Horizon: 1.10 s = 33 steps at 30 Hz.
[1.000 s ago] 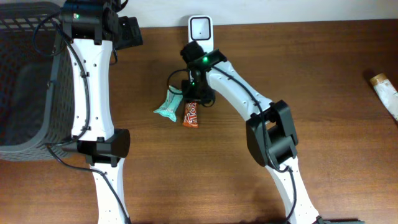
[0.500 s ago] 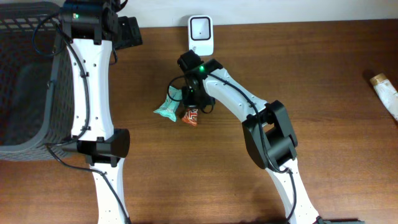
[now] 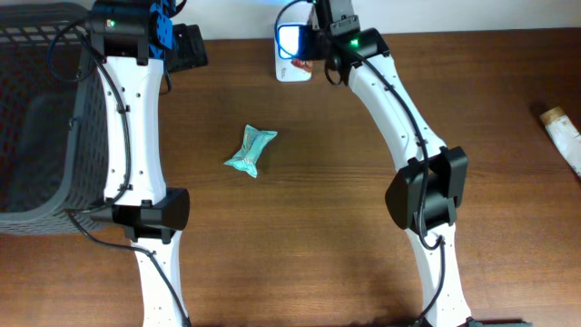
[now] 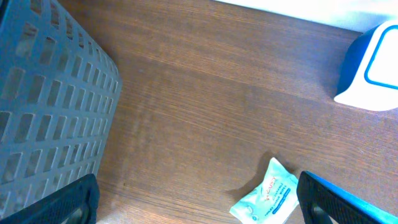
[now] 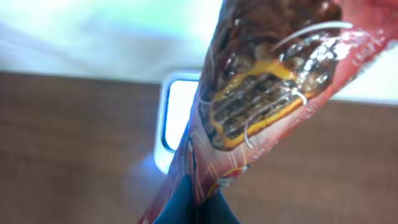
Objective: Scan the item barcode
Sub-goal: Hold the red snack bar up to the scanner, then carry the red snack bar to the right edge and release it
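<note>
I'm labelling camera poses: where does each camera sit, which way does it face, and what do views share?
Overhead: above the table, looking straight down; shows left arm, right arm, basket, teal packet, scanner.
Left wrist: on left arm, angled down at the table; fingers of the open left gripper frame basket, packet, scanner.
Right wrist: on right arm, facing the scanner past the snack wrapper the shut right gripper holds.
Shared: scanner in all three; packet in overhead and left wrist.

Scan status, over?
Right pincer shut on candy bar, held at lit scanner. Left pincer open, near basket. Teal packet on table, clear of path.
</note>
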### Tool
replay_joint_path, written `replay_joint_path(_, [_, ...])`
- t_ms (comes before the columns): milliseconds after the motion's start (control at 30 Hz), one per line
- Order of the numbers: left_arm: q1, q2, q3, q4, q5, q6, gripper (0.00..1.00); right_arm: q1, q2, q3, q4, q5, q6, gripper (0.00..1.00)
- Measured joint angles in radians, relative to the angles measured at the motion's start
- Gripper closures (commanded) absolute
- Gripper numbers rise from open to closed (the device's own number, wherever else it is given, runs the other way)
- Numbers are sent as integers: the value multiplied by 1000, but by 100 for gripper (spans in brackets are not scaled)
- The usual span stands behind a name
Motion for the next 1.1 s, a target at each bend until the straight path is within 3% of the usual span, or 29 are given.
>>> replay_joint_path(267, [0, 0, 0, 0, 0, 0, 1, 13, 76, -6, 8, -19, -148, 96])
replay_joint_path(433, [0, 0, 0, 0, 0, 0, 1, -50, 75, -6, -108, 88, -61, 96])
replay_joint_path(600, [0, 0, 0, 0, 0, 0, 1, -288, 23, -6, -354, 267, -35, 96])
replay_joint_path(733, [0, 0, 0, 0, 0, 0, 1, -545, -3, -6, -521, 352, -106, 96])
replay_joint_path(767, [0, 0, 0, 1, 0, 0, 1, -585, -3, -7, -539, 356, -120, 92])
replay_joint_path(800, [0, 0, 0, 0, 0, 0, 1, -624, -3, -8, -547, 357, -129, 64])
replay_joint_path(867, [0, 0, 0, 0, 0, 0, 1, -710, -3, -8, -557, 333, -146, 55])
replay_joint_path(900, [0, 0, 0, 0, 0, 0, 1, -750, -3, -8, -575, 316, -150, 38])
replay_joint_path(933, [0, 0, 0, 0, 0, 0, 1, -788, -3, -8, -594, 304, -138, 12])
replay_joint_path(1100, [0, 0, 0, 0, 0, 0, 1, -841, -3, -8, -647, 166, -85, 9])
